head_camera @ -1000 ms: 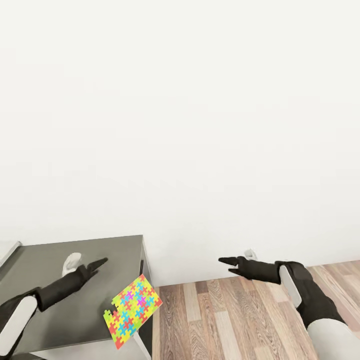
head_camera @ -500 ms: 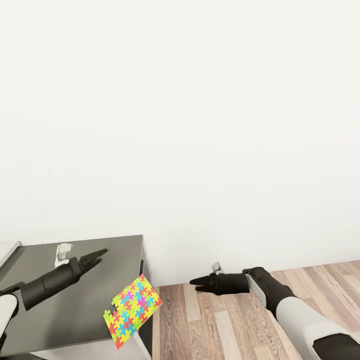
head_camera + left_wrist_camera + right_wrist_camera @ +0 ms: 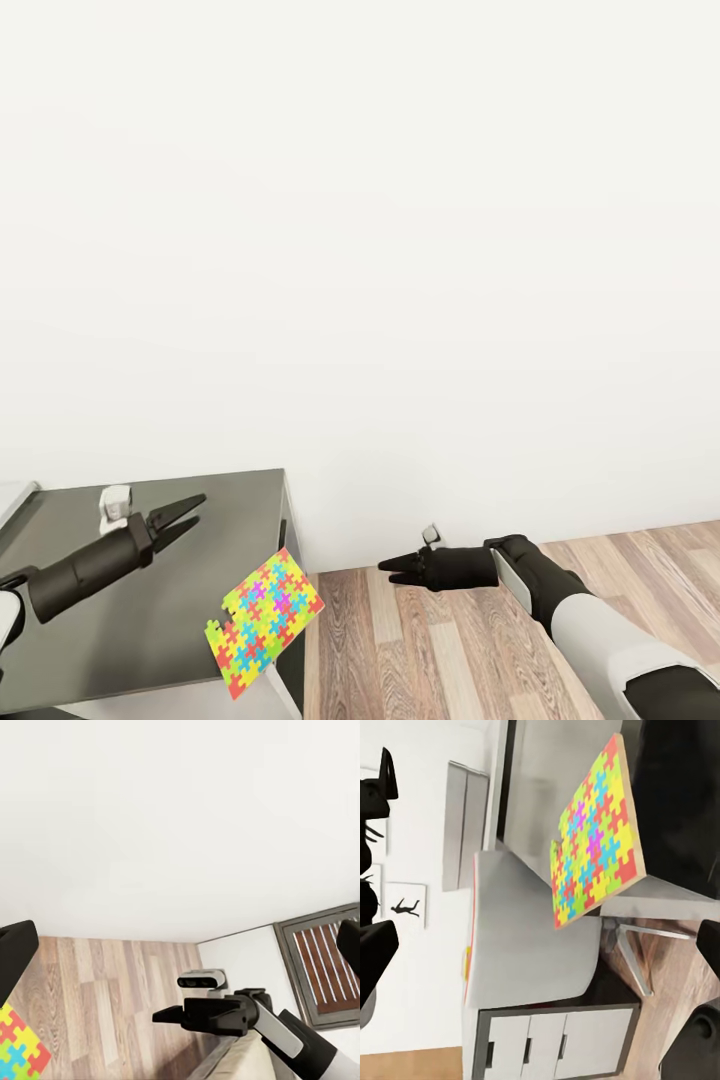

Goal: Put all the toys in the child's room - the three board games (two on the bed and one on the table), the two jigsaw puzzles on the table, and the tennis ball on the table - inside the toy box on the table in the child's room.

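Observation:
One jigsaw puzzle [image 3: 264, 620] lies on the table [image 3: 130, 630] at its right end, jutting over the edge; the right wrist view shows the same jigsaw puzzle [image 3: 594, 840] close up. My left gripper [image 3: 198, 508] hovers open above the table, behind and left of the puzzle. My right gripper [image 3: 390, 572] hangs open over the floor to the puzzle's right, pointing at it, with nothing held. A corner of the light grey toy box [image 3: 14, 497] shows at the far left, and its side [image 3: 529, 937] shows beyond the puzzle.
A white wall stands close behind the table. Wood plank floor [image 3: 480, 640] lies to the right. Table legs [image 3: 630, 945] and white drawers [image 3: 559, 1042] sit below the top. Black silhouette pictures [image 3: 406, 904] hang on the far wall.
My left gripper has opened its fingers and drawn back a little. My right arm swung left toward the table's end, then stayed still. The puzzle has not moved.

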Robot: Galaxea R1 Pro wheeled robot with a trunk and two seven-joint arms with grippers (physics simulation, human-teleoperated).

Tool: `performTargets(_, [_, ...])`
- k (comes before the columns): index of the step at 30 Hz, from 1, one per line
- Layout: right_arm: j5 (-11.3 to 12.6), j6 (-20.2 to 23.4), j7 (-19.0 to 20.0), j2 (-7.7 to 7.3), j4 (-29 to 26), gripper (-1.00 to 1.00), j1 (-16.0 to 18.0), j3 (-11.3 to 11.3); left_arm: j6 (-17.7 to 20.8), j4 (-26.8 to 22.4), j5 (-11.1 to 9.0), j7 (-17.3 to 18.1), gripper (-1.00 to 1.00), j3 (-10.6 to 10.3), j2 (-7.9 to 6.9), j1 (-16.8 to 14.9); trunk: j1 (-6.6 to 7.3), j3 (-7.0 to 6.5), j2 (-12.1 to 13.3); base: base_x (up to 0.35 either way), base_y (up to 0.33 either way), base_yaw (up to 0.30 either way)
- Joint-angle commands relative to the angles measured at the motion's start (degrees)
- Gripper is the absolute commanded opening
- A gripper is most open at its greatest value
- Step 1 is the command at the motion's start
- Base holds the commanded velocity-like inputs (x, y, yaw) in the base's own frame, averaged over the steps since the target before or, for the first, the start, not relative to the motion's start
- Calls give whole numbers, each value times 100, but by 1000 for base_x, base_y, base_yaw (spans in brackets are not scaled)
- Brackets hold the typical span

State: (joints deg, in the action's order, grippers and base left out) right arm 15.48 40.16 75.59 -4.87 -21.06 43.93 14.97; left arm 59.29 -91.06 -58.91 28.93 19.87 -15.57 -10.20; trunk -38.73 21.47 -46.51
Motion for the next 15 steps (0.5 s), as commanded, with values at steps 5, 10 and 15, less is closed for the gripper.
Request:
performTargets(5, [37,55,49,-5,0,100,2,39,7,45,61,-6,100,-1,44,0,-1,7,-7,0,0,0])
performTargets(10, [21,74,58,2,11,100,3,51,15,36,30,-424,100,-11,199,-46,-1,-5,-7,0,0,122])
performTargets(15, [18,79,43,2,37,100,9,49,1,-66,94,-1182,100,-624,345,-292,-1,-22,-7,0,0,214])
